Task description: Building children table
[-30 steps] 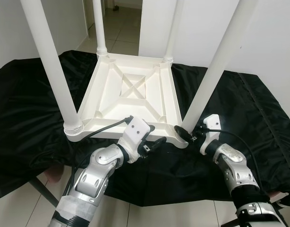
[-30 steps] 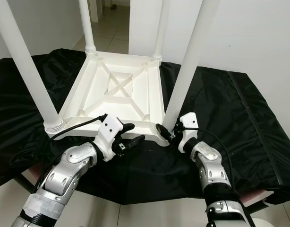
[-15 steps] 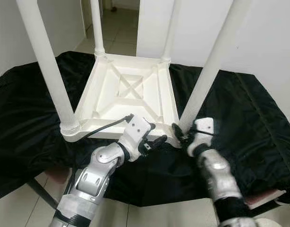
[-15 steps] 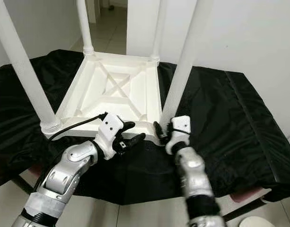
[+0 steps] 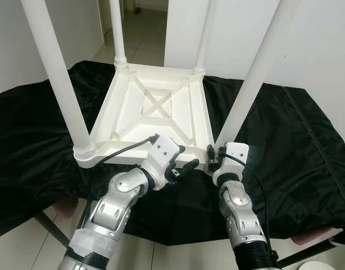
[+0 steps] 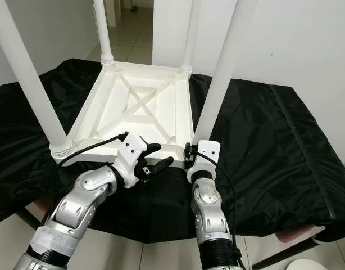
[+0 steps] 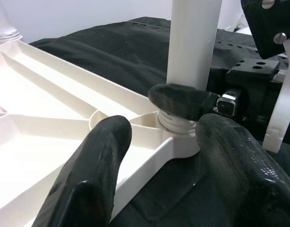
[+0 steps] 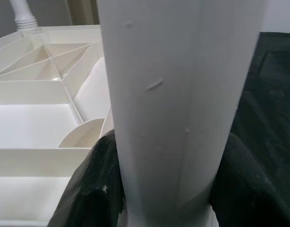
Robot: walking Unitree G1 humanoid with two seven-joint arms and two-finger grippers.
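Observation:
A white plastic children's table [image 5: 155, 107] lies upside down on a black cloth, its legs pointing up. My right gripper [image 5: 211, 155] is at the near right corner, shut on the base of the near right leg [image 5: 255, 73]. In the right wrist view that leg [image 8: 178, 94] stands between the two black fingers [image 8: 100, 184], which press on both sides. My left gripper [image 5: 185, 159] hovers open at the tabletop's front edge, just left of that corner. In the left wrist view its fingers [image 7: 98, 175] frame the leg's threaded base [image 7: 175, 125].
The near left leg [image 5: 60, 79] and two far legs [image 5: 117, 31] rise as tall posts. The black cloth [image 5: 296, 146] covers a low surface whose front edge runs just below my arms, with tiled floor [image 5: 26, 247] beyond. White walls and a doorway lie behind.
My right arm swung in from the right, and its gripper now sits straight in front of the near right leg's base. The left gripper barely moved.

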